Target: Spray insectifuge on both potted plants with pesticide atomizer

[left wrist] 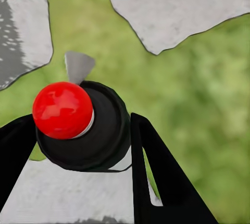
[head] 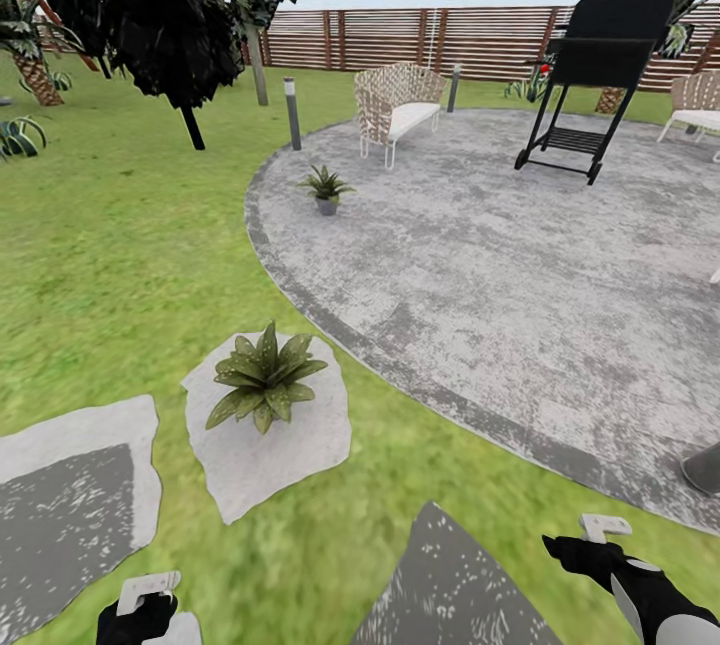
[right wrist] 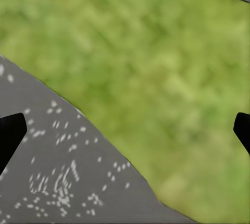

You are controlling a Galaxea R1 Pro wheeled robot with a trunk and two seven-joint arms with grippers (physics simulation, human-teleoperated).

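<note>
Left gripper [left wrist: 78, 146] is clamped on the pesticide atomizer [left wrist: 83, 130] — I see its red spot and dark body between the fingers. Nearest potted plant [head: 264, 380] sits on a pale stepping stone [head: 270, 445]; the second [head: 326, 189], in its grey pot, stands on the patio [head: 500, 265] edge. Right gripper [right wrist: 125, 130] — fingers spread wide, holding nothing.

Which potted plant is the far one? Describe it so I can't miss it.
Find the round grey patio. On its left edge, short of the wicker bench, stands the far potted plant. Unlike the near potted plant on a stepping stone, it sits on paving.
</note>
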